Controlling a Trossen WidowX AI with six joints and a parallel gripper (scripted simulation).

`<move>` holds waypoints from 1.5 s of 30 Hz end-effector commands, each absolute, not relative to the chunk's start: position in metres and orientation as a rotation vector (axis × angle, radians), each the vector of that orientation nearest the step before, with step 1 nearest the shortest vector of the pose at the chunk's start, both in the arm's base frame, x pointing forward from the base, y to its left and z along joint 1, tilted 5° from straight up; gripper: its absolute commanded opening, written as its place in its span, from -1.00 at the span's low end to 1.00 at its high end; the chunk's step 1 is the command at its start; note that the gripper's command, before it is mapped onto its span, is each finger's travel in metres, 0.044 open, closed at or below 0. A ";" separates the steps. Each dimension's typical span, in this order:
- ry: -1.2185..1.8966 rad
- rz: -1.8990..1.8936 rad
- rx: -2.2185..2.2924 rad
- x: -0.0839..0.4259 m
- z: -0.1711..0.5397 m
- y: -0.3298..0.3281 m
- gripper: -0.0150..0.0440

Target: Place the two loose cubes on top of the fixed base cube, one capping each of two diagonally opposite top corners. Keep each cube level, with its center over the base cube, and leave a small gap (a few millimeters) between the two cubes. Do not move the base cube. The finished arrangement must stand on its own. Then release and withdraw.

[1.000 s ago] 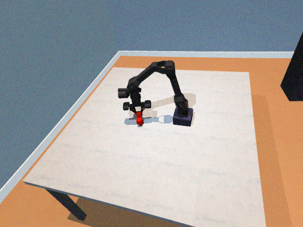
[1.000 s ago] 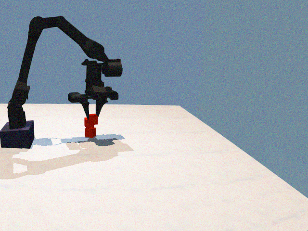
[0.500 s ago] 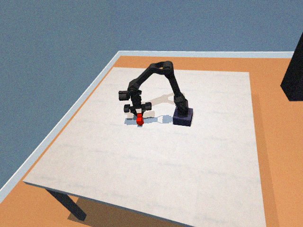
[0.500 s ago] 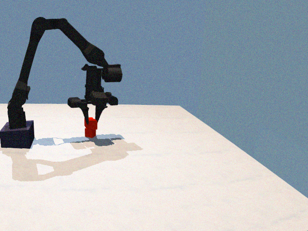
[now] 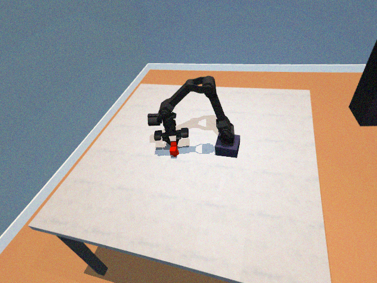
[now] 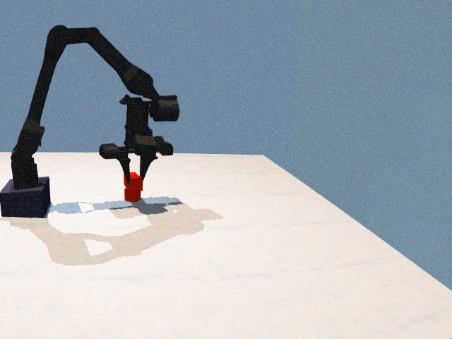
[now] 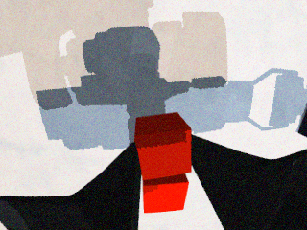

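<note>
My gripper (image 5: 173,142) (image 6: 135,178) (image 7: 161,144) points down and is shut on a red loose cube (image 6: 135,183) (image 7: 165,160). The held cube is beside the other loose cube (image 5: 173,149), close above the base level. The red base cube (image 6: 132,195) stands on the table beneath them. In the wrist view, part of another red cube (image 7: 164,196) shows below the held one; whether it is the base or the other loose cube, I cannot tell. All cubes are the same red, so their edges merge. Contact with the base and any gap between the upper cubes are unclear.
The arm's dark base block (image 5: 227,147) (image 6: 25,198) stands on the pale table (image 5: 198,197) (image 6: 255,292). The arm arches over from it to the cubes. Arm shadows lie around the cubes. The table's left edge is beyond the cubes in the top view.
</note>
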State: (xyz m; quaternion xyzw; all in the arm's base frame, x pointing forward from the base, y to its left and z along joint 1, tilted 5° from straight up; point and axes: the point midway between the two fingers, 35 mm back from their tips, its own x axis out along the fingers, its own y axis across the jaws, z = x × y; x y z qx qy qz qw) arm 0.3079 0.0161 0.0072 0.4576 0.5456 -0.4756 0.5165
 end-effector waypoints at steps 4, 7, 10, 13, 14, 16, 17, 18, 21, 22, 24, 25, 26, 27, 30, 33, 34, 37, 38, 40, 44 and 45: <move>1.312 -1.141 1.102 0.308 0.006 0.017 -0.14; 1.312 -1.141 1.102 0.308 0.006 0.017 0.04; 1.312 -1.141 1.102 0.308 0.006 0.017 0.20; 1.312 -1.141 1.102 0.308 0.006 0.017 0.20; 1.312 -1.141 1.102 0.308 0.006 0.017 0.20; 1.311 -1.142 1.100 0.308 0.012 0.016 0.20; 1.310 -1.142 1.099 0.308 0.015 0.016 0.20; 1.310 -1.142 1.099 0.308 0.016 0.016 0.20; 1.310 -1.142 1.099 0.309 0.019 0.016 0.20; 1.310 -1.142 1.099 0.309 0.020 0.016 0.20; 1.310 -1.142 1.099 0.309 0.022 0.016 0.20; 1.310 -1.142 1.099 0.309 0.023 0.016 0.20; 1.310 -1.142 1.099 0.309 0.024 0.016 0.20; 1.310 -1.142 1.099 0.309 0.025 0.016 0.20; 1.310 -1.142 1.099 0.309 0.029 0.016 0.20; 1.310 -1.142 1.099 0.309 0.032 0.016 0.20; 1.310 -1.142 1.099 0.309 0.033 0.016 0.20; 1.310 -1.142 1.099 0.309 0.036 0.016 0.20; 1.310 -1.142 1.099 0.309 0.037 0.016 0.20; 1.310 -1.142 1.099 0.310 0.039 0.016 0.20; 1.310 -1.142 1.099 0.310 0.044 0.016 0.20; 1.310 -1.142 1.099 0.310 0.045 0.016 0.20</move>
